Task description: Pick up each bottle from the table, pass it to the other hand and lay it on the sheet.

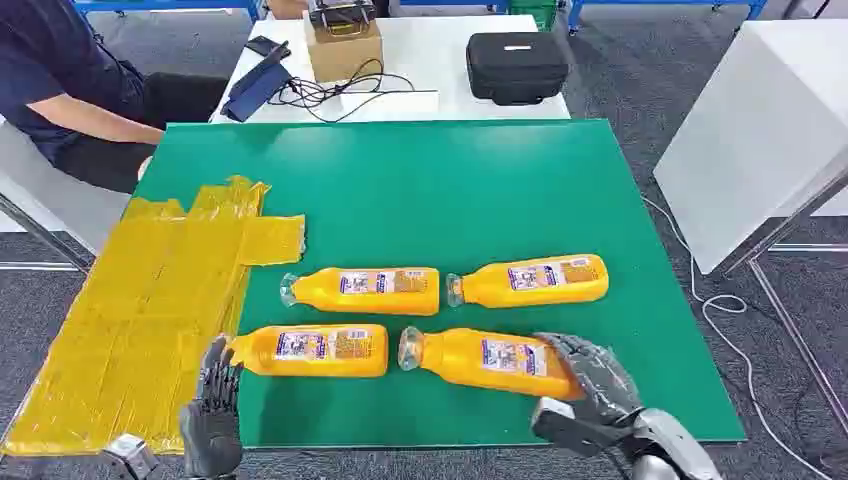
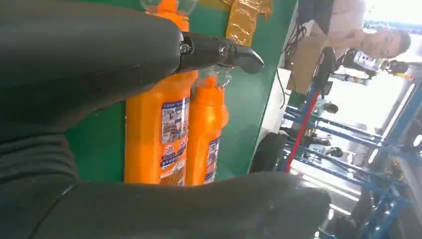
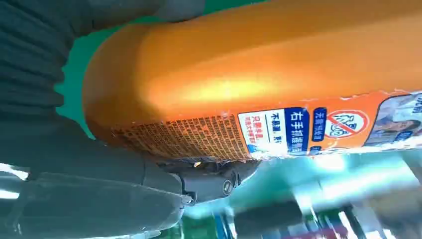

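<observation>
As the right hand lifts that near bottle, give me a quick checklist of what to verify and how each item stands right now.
1. Right hand on the base end of the near right bottle: ok, fingers lie over it in the head view.
2. Full wrap of the fingers around that bottle: cannot tell; the right wrist view shows it close against the hand.
3. Bottle lifted: ok, it is coming up off the green table.
4. Left hand free to receive: ok, fingers apart, holding nothing, near the near left bottle.
5. Yellow sheet free of bottles: ok.
6. Two far bottles apart from the lift: ok.
</observation>
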Robot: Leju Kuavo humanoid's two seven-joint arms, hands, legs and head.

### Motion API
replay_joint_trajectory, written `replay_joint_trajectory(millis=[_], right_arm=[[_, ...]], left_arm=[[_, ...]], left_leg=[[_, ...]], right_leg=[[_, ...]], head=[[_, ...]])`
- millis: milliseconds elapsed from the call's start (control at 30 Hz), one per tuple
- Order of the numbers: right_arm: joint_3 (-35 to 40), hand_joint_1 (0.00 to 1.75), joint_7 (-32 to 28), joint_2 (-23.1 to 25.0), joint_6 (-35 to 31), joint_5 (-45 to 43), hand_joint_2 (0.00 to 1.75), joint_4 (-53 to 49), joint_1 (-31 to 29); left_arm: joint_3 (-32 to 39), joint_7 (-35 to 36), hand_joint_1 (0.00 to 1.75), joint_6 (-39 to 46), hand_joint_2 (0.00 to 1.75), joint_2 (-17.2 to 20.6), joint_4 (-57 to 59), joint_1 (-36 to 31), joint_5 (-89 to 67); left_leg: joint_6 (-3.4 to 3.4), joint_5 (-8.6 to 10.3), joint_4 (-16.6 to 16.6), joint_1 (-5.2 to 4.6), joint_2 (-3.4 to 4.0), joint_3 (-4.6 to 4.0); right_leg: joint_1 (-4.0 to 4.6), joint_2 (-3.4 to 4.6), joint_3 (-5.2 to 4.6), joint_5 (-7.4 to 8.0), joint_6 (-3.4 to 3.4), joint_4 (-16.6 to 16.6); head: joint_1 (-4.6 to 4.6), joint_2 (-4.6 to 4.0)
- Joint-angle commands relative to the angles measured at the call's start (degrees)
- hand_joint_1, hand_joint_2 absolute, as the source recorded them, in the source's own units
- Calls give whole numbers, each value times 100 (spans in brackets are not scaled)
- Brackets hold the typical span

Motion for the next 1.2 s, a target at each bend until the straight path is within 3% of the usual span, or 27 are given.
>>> replay_joint_trajectory(millis=[33,200,233,333,367,433,500,667,733,1000,1200], right_arm=[[-959,175,-272,-338,417,-854,175,-1006,-132],[-874,175,-284,-289,361,-881,175,-906,-172],[-875,175,-311,-137,280,-999,175,-824,-220],[-478,175,-238,228,26,-911,175,-317,-600],[-236,175,-127,575,-332,-671,175,93,-910],[146,175,-27,714,-641,-624,175,488,-1179],[225,175,-14,722,-675,-692,175,548,-1221],[790,175,-318,1737,-770,-1187,175,2128,-2173],[1068,175,-302,1920,-1027,-1279,175,2532,-2486],[1100,175,-265,1788,-1039,-1407,175,2354,-2414],[1229,175,-315,2202,-1153,-1622,175,2296,-2440]], left_arm=[[788,200,0,-373,0,-242,212,-198,328],[840,264,0,-461,0,-289,146,-174,351],[830,360,0,-500,175,-299,85,-164,311],[676,502,0,-585,175,-273,-269,-190,276],[484,472,0,-438,175,-170,-455,-253,131],[237,572,0,-215,175,-17,-574,-325,254],[172,568,0,-173,175,27,-589,-335,291],[-354,521,0,281,175,359,-562,-706,268],[-521,522,0,452,175,470,-523,-775,345],[-584,496,0,491,175,522,-540,-721,399],[-1087,536,0,551,175,534,-376,-982,282]], left_leg=[[-3,-6,4,0,8,0],[-8,-9,3,7,14,3],[-9,-11,3,8,13,5],[-9,-10,3,11,24,4],[-8,-6,0,10,30,1],[-9,-2,-5,16,41,-5],[-9,0,-7,19,38,-2],[-17,3,-9,28,51,7],[-20,7,-10,29,62,5],[-13,7,-3,23,6,-5],[-15,9,0,19,16,-25]], right_leg=[[-1,-1,-1,-4,7,0],[6,2,5,-3,5,-5],[7,-1,8,-5,6,-6],[10,10,3,0,4,-7],[10,19,-2,5,1,-7],[17,31,-8,13,0,-12],[21,29,-7,10,-1,-9],[29,38,-1,14,-1,-11],[31,50,-7,17,-3,-4],[24,-2,-1,-2,5,0],[17,8,-22,2,2,8]], head=[[4,0],[2,0],[2,0],[2,0],[4,0],[4,0],[2,0],[4,0],[2,0],[4,0],[2,0]])
